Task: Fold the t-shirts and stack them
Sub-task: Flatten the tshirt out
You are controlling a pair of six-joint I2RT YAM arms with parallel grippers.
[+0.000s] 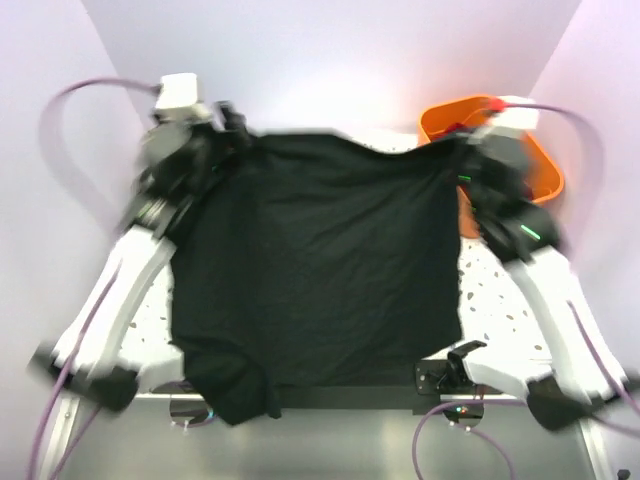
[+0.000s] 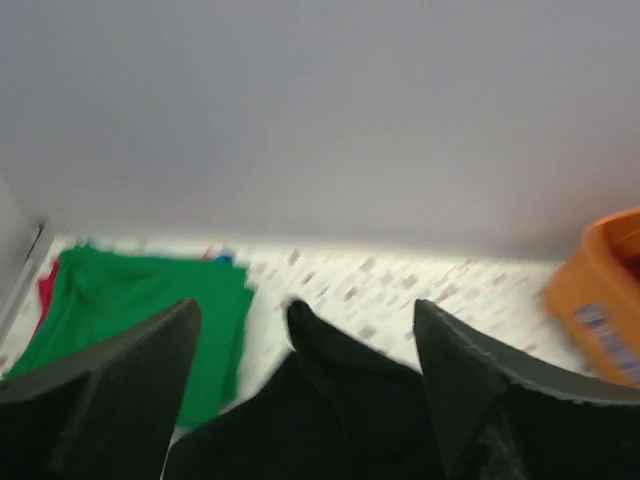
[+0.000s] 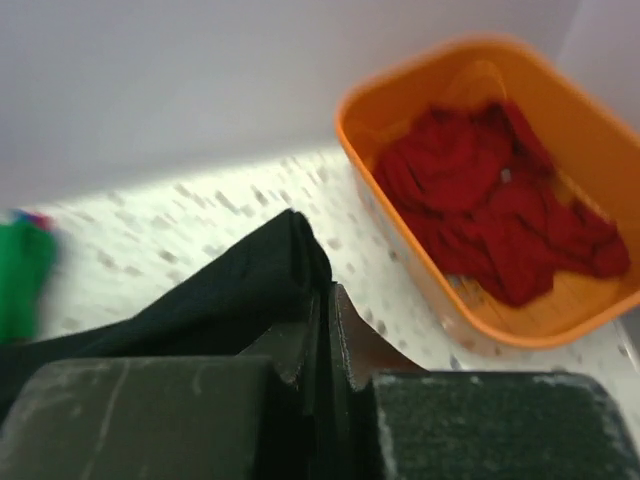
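A black t-shirt is spread out in the air above the white speckled table, its lower hem hanging past the near edge. My right gripper is shut on the shirt's far right corner, jaws pressed together on the cloth. My left gripper is at the far left corner. In the left wrist view its fingers stand wide apart, with the shirt's corner loose between them. A folded green t-shirt lies at the far left, a red one under it.
An orange bin stands at the far right, just beyond my right gripper. In the right wrist view, the bin holds a crumpled red t-shirt. The back wall is close behind both grippers. The arms look blurred.
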